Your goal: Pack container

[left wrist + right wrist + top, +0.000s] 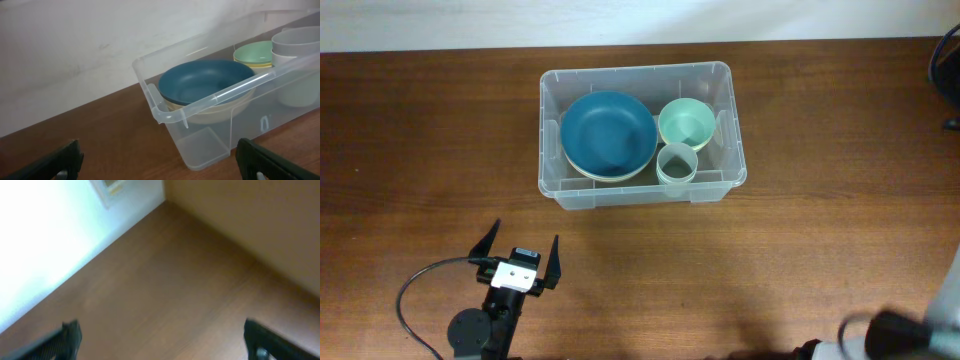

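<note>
The left gripper (525,235) hangs over the wooden table (420,120) with its jaws spread wide, gripping nothing. Ahead of it and slightly to its right, well apart from its fingers, sits the clear plastic container (635,68) — inside are a blue bowl (610,135), a pale green bowl (686,122) and a grey cup (676,163). The right gripper (160,330), jaws likewise fully parted and empty, looks down on bare tabletop — the container lies well off to its left.

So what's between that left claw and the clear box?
Nothing. In the overhead view, only bare wooden table lies between the open left gripper and the container.
</note>
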Tool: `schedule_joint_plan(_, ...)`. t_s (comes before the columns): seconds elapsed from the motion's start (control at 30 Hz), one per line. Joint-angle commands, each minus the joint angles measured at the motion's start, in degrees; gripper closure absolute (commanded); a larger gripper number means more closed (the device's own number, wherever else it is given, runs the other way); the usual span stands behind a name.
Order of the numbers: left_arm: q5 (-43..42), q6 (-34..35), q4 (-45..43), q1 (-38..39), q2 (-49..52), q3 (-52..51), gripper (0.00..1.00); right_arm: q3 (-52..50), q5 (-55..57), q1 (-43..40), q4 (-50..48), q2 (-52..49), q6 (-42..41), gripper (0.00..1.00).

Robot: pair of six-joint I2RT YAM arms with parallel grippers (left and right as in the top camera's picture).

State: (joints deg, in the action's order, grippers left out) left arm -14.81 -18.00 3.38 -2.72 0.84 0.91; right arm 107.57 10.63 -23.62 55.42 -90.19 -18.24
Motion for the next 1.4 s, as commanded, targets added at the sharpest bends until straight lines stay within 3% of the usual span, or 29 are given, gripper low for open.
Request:
schedule_joint_plan(0.0, -0.85, 0.79, 0.07, -0.39, -0.17, -0.39, 0.0, -14.01, -2.51, 2.8, -8.74, 8.31, -0.63, 0.01)
schedule_joint_plan(0.3, -0.87, 0.79, 0.07, -0.39, -0.17, -0.39, 0.0, -49.66, -2.69, 12.22, -39.98, 34.62, 0.0, 0.01)
schedule_joint_plan(0.67, -0.85, 0.79, 0.07, -0.39, -0.17, -0.39, 0.0, -80.28, -3.45, 18.95, -56.0, 62.73, 3.48, 0.01)
schedule_joint_plan(0.9, -0.85, 0.79, 0.07, -0.39, -0.17, -0.39, 0.0, -90.53, -4.48, 22.64, -59.98, 76.06, 8.39, 0.01)
schedule_joint_plan(1.37, -0.87, 0.79, 0.07, -0.39, -0.17, -0.39, 0.0, -99.71, -10.75, 21.97, -60.0, 89.74, 10.75, 0.01)
